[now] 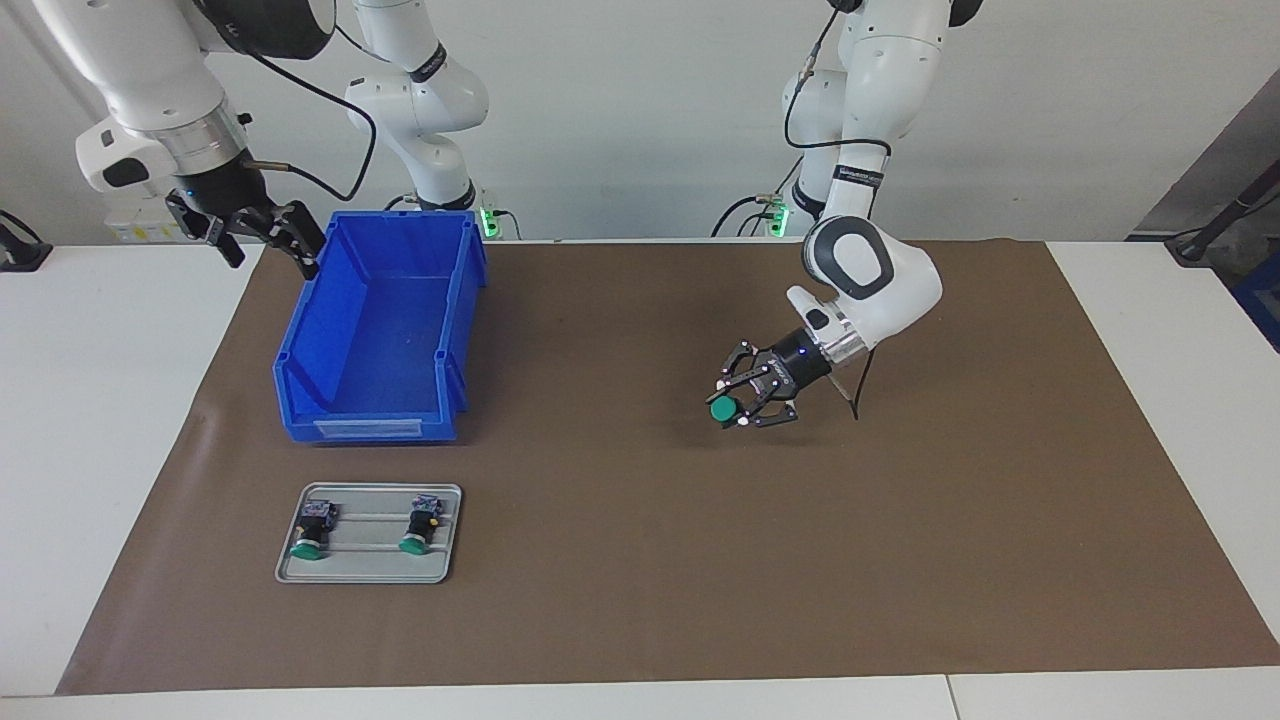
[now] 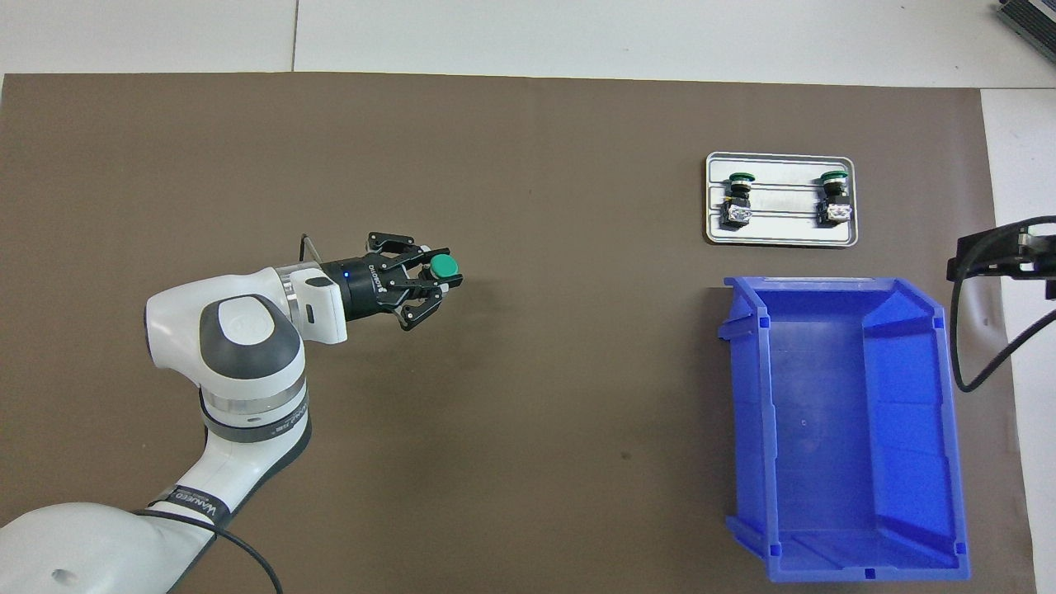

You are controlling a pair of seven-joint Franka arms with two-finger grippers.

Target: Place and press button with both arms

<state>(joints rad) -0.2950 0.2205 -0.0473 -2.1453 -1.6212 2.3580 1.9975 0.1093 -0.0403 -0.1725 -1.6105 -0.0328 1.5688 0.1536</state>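
Button (image 1: 722,409) is clamped in the left end effector (image 1: 742,400) over the bare brown mat, carry step judged underway (right end effector (image 1: 262,238) spread, waiting by the blue bin (image 1: 380,330)); set-down then a press is called for next.

Blue bin (image 1: 385,330), open top, on brown mat (image 1: 650,560), well apart from button-holding pincer, toward right arm's end. Grey tray (image 1: 368,570) just beside bin, farther from robots, likewise well apart from that pincer.
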